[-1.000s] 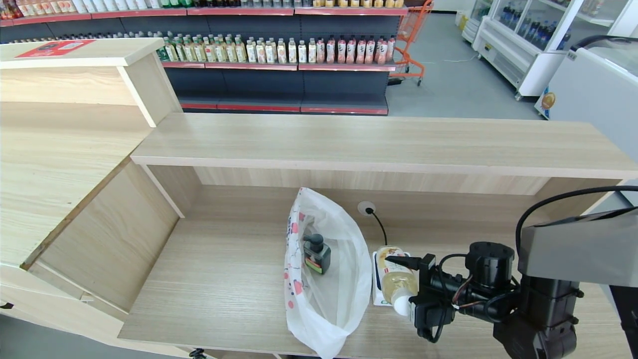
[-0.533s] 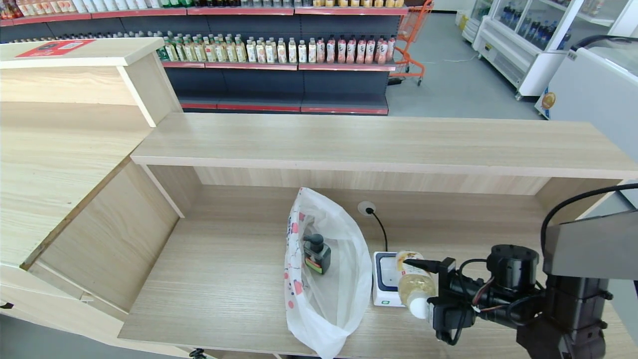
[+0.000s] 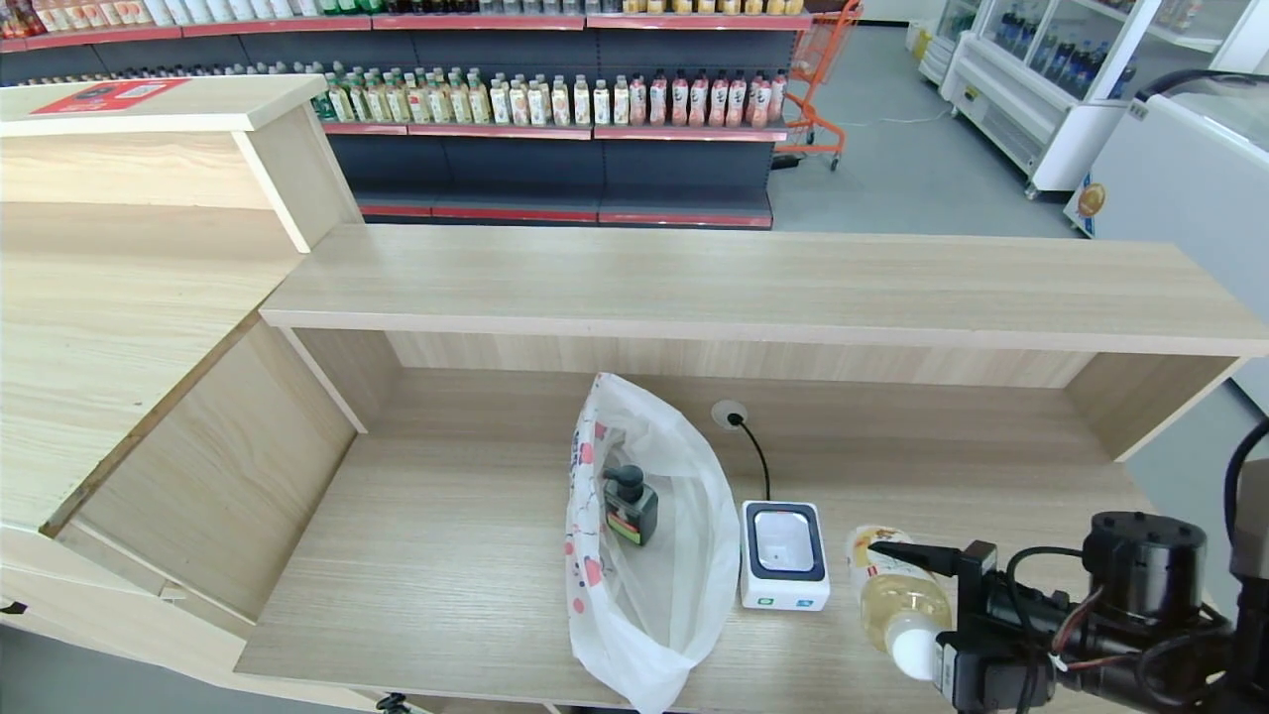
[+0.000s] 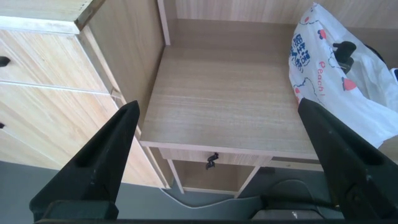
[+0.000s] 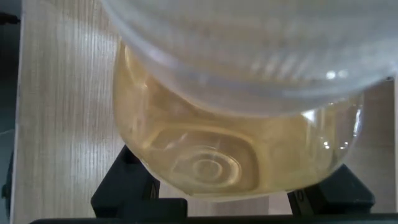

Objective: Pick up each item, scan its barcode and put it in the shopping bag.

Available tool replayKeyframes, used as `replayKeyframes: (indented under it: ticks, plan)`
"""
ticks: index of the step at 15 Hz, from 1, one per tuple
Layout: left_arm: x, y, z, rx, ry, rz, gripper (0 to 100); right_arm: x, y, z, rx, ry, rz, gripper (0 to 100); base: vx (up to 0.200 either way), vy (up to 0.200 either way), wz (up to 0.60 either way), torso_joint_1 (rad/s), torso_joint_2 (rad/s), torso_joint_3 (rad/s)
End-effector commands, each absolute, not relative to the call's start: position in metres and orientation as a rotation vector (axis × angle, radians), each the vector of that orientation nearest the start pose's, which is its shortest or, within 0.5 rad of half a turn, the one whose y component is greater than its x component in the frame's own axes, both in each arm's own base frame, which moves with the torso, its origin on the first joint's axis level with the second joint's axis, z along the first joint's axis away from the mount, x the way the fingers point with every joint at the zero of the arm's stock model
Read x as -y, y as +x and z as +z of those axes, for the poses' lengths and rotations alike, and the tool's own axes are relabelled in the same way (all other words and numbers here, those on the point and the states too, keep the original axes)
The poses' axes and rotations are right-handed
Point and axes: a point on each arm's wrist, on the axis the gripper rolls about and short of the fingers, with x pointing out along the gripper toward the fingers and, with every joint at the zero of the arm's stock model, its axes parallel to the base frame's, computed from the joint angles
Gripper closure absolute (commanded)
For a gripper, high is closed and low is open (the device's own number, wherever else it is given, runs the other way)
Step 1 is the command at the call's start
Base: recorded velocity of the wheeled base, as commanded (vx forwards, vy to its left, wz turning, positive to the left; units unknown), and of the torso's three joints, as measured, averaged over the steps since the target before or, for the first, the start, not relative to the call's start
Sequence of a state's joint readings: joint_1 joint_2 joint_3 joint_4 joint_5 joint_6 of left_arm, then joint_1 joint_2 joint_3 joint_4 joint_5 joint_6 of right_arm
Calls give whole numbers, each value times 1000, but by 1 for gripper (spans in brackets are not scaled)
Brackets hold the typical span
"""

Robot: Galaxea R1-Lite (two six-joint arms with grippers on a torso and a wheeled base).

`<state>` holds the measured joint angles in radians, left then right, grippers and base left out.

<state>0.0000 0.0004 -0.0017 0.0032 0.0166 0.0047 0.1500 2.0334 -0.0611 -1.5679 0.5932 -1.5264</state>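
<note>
My right gripper (image 3: 907,585) is shut on a clear bottle of yellow drink (image 3: 892,595) with a white cap, held lying sideways over the counter's right front, to the right of the white barcode scanner (image 3: 783,553). In the right wrist view the drink bottle (image 5: 236,143) sits close up between the dark fingers (image 5: 134,186). A white printed shopping bag (image 3: 644,555) lies open left of the scanner, with a dark pump bottle (image 3: 629,506) inside. My left gripper (image 4: 217,155) hangs open above and in front of the counter's left front edge; the shopping bag (image 4: 336,74) lies far off.
A black cable (image 3: 755,451) runs from the scanner to a grommet at the counter's back. A raised wooden ledge (image 3: 753,288) borders the back and a side panel (image 3: 208,466) the left. Bare counter surface (image 3: 426,555) lies left of the bag.
My right gripper has carried the drink bottle rightward and toward the front, off the scanner, which now shows fully. The bag and the pump bottle have not moved.
</note>
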Motion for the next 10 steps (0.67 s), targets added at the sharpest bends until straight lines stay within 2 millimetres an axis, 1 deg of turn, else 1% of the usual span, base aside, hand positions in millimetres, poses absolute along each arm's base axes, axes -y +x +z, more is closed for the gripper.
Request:
replayKeyframes:
  ticks: [1,4,6,7,8,10]
  plan:
    - [0,-23,76,-2,5,17,0,-42,203,56,266,-1351,841,100,0,0,0,0,0,0]
    - [0,-23,76,-2,5,17,0,-45,197,73,327,-1332,801,100,0,0,0,0,0,0]
    - [0,-23,76,-2,5,17,0,-44,194,81,326,-1287,773,100,0,0,0,0,0,0]
    - [0,-23,76,-2,5,17,0,-43,191,89,289,-1224,713,100,0,0,0,0,0,0]
    - [0,-23,76,-2,5,17,0,-45,188,96,289,-1181,688,100,0,0,0,0,0,0]
    - [0,-23,76,-2,3,17,0,-54,177,101,272,-1095,750,100,0,0,0,0,0,0]
